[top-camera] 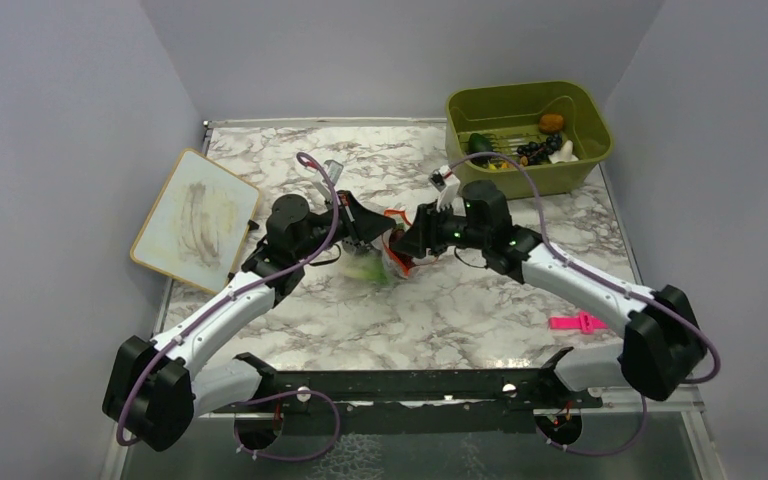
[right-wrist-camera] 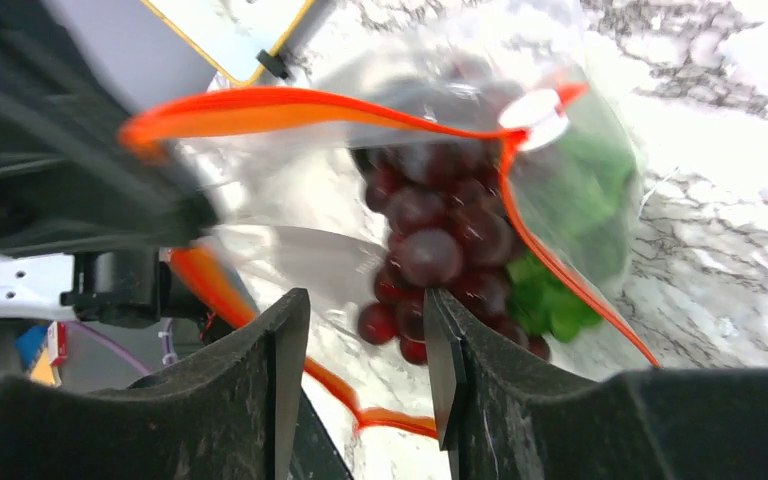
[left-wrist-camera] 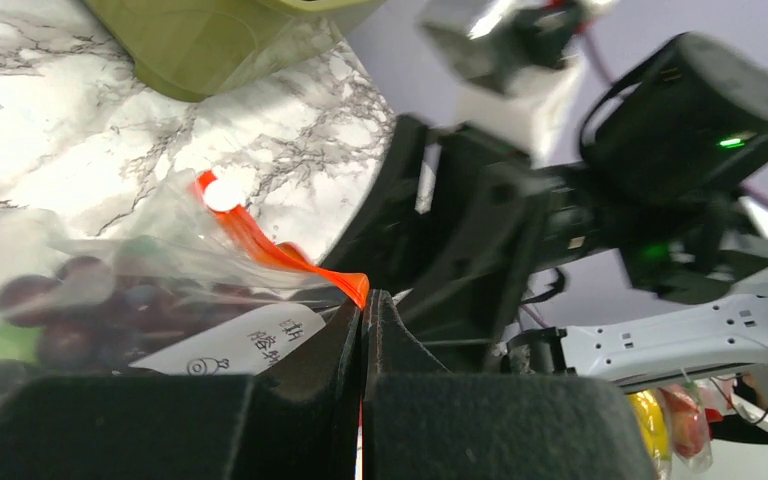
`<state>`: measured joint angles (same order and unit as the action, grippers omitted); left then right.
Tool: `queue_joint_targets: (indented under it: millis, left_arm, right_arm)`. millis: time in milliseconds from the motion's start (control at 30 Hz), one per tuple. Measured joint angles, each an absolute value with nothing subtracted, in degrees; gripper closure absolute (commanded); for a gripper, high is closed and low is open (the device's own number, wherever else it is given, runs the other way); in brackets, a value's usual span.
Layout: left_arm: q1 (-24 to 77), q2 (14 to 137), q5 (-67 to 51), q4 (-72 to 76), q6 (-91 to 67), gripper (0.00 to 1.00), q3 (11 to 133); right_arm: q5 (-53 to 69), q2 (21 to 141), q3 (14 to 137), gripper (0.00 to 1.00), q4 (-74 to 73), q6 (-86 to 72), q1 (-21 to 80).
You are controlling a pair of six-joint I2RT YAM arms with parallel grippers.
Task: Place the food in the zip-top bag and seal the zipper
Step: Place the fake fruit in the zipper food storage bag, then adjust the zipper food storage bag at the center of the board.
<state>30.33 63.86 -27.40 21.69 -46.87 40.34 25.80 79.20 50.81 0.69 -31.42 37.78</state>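
The clear zip-top bag (top-camera: 396,254) hangs between my two grippers at the table's middle. My left gripper (left-wrist-camera: 363,300) is shut on its orange-red zipper (left-wrist-camera: 260,240), pinching the strip's edge. Purple grapes (right-wrist-camera: 430,240) and green lettuce (right-wrist-camera: 570,200) lie inside the bag, whose mouth gapes wide under the zipper (right-wrist-camera: 290,105). My right gripper (right-wrist-camera: 365,325) stands open at the bag's mouth, the grapes just past its fingertips and the bag's film and zipper strip between them. In the top view the left gripper (top-camera: 365,240) and right gripper (top-camera: 407,243) nearly face each other, with lettuce (top-camera: 362,268) showing below them.
An olive-green bin (top-camera: 588,120) at the back right holds an orange piece (top-camera: 551,122), a dark green piece (top-camera: 480,143), dark grapes (top-camera: 535,150) and a pale piece (top-camera: 563,152). A pink clip (top-camera: 578,323) lies front right. A whiteboard (top-camera: 197,220) sits at the left.
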Motion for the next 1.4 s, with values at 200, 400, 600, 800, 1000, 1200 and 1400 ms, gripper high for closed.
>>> queue_joint_targets:
  millis: [200, 400, 600, 800, 1000, 1200, 1400]
  left_arm:
    - [30.35, 63.61, -26.94, 17.37, -43.05, 1.0, 42.13]
    - [30.37, 63.05, -25.63, 12.32, -38.98, 1.0, 44.62]
    - [30.37, 62.52, -25.23, 10.92, -37.98, 1.0, 44.62]
    - [30.37, 62.11, -25.21, 9.85, -37.5, 1.0, 44.62]
    - [30.37, 61.63, -25.19, 8.4, -36.69, 1.0, 44.62]
    - [30.37, 61.14, -25.04, 8.21, -36.62, 1.0, 44.62]
    - [30.37, 61.14, -24.45, 6.76, -36.03, 1.0, 45.12]
  right_arm:
    - [22.44, 69.87, 54.37, 0.52, -11.2, -23.75, 37.82]
    - [18.87, 65.65, 56.21, 0.51, -19.64, -19.03, 37.82]
    - [18.22, 65.08, 52.47, 0.47, -19.33, -18.37, 37.82]
    - [15.16, 68.73, 48.31, 0.46, -18.85, -18.37, 37.82]
    - [12.51, 69.19, 48.36, 0.45, -17.28, -17.23, 37.82]
    - [12.82, 72.6, 48.34, 0.62, -13.54, -16.62, 37.82]
    - [14.24, 76.47, 49.74, 0.99, -13.3, -17.34, 37.82]
